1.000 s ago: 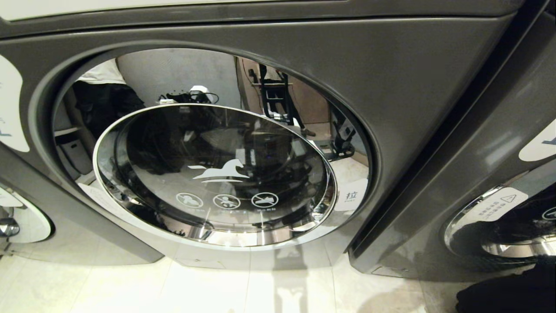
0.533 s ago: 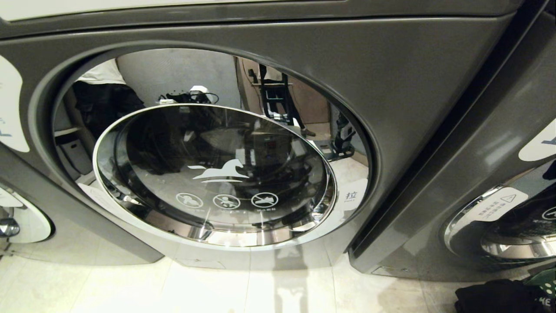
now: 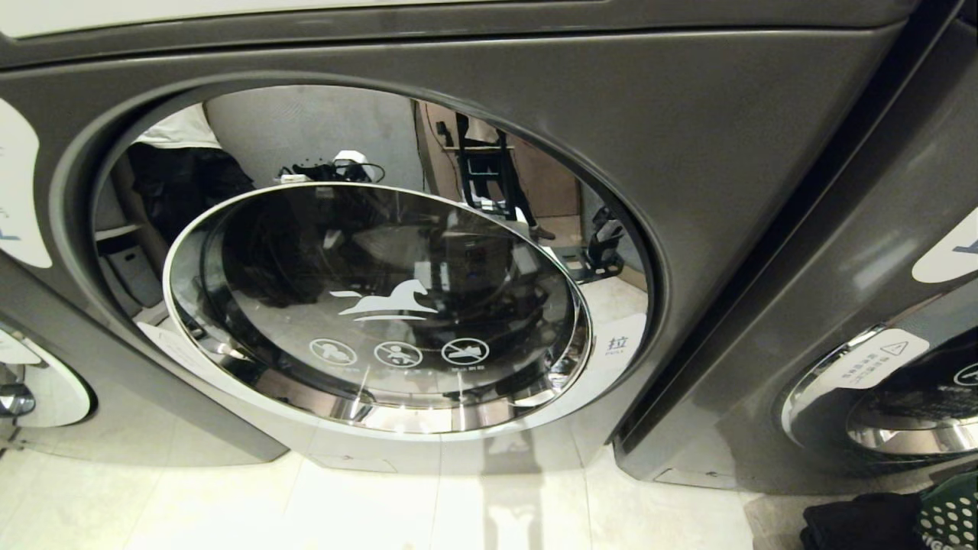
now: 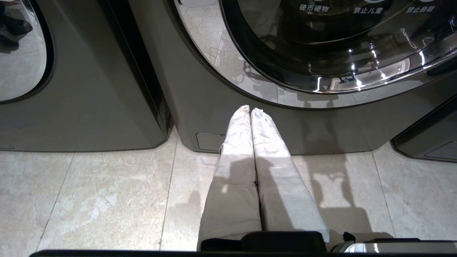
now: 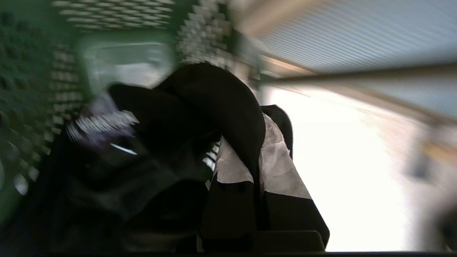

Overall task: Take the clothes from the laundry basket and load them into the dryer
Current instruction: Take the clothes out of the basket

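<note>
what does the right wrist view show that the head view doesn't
Only the right wrist view: the right end effector, shut on a black garment, its white-wrapped fingers pinching the fabric.

Only the head view: the grey dryer's round glass door, closed, the neighbouring grey machine, and the pale tiled floor.

Both: the green perforated laundry basket and dark clothes, at the head view's lower right corner.

The green basket (image 3: 951,512) and black clothes (image 3: 856,523) are cut off at the head view's corner.
</note>
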